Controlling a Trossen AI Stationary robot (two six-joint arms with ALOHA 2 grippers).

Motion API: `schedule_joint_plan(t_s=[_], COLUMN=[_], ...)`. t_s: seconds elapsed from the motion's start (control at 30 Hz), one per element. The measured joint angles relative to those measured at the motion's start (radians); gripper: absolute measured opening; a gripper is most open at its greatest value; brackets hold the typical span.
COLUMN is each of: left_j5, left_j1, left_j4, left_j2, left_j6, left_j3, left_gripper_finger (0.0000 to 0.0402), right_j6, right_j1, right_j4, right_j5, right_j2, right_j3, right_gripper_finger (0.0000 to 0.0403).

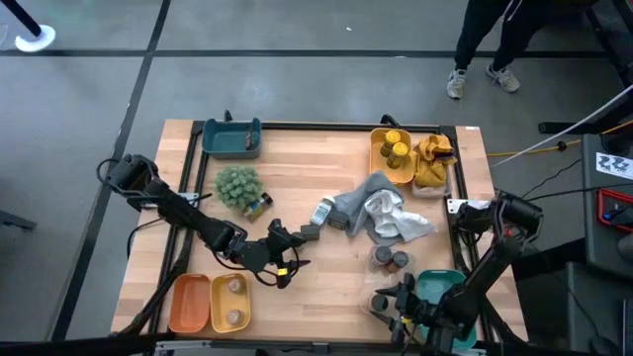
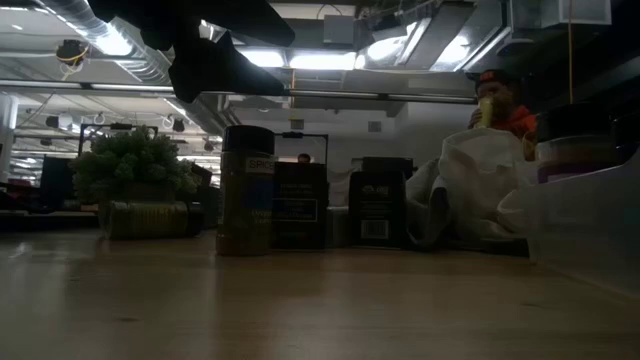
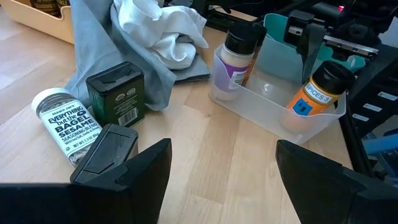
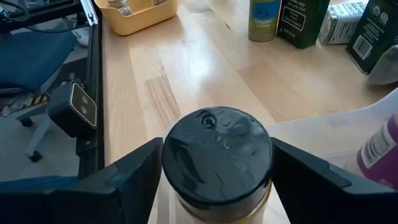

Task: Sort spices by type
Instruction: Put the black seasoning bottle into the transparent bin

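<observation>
- The black-lidded jar (image 4: 217, 158) sits between the right gripper's (image 1: 388, 304) spread fingers; its round dark lid is glossy, with a yellowish body just showing below. The fingers stand clear of the lid on both sides, not clamped on it.
- This jar is at the table's near edge on the right, in or at a clear tray (image 3: 273, 102). In the left wrist view an orange-labelled jar with a black cap (image 3: 316, 93) stands at the tray's end, and a dark-capped bottle with a pale body (image 3: 236, 59) stands in the tray's other end.
- Behind the tray is a teal bin (image 1: 442, 290).
- The left gripper (image 1: 279, 259) hovers over the table's middle front, fingers parted and empty.
- Just beyond it: a dark tin (image 3: 106, 154) lying near one finger, an upright dark green tin (image 3: 116, 92), and a lying jar with a white label reading "Everything but the bagel sesame" (image 3: 64, 124).
- A grey cloth and a white cloth (image 1: 381, 213) lie bunched mid-table, next to these spices.
- A yellow bin (image 1: 392, 153) at the far side holds yellow-lidded jars; a yellow bin (image 1: 230, 302) at the near left holds two pale-lidded jars beside an orange bin (image 1: 188, 302).
- A green plant ball (image 1: 237, 184) sits left of centre, a small jar (image 1: 257, 206) against it.
</observation>
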Motion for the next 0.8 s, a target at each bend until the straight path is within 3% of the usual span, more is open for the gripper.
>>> schedule_joint_plan(t_s=[0.5,0.8], left_j5=[0.000,0.000], left_j1=[0.019,0.073], left_j4=[-0.002,-0.054], left_j2=[-0.005,-0.066], left_j6=[0.009,0.026], left_j3=[0.000,0.000], left_gripper_finger=[0.0272,0.0272], right_j6=[0.000,-0.004], right_j1=[0.000,0.000], right_j4=[-0.058,-0.104], right_j5=[-0.030,0.014], right_j2=[-0.080,-0.134], right_j3=[0.000,0.000], right_gripper_finger=[0.0280,0.0280])
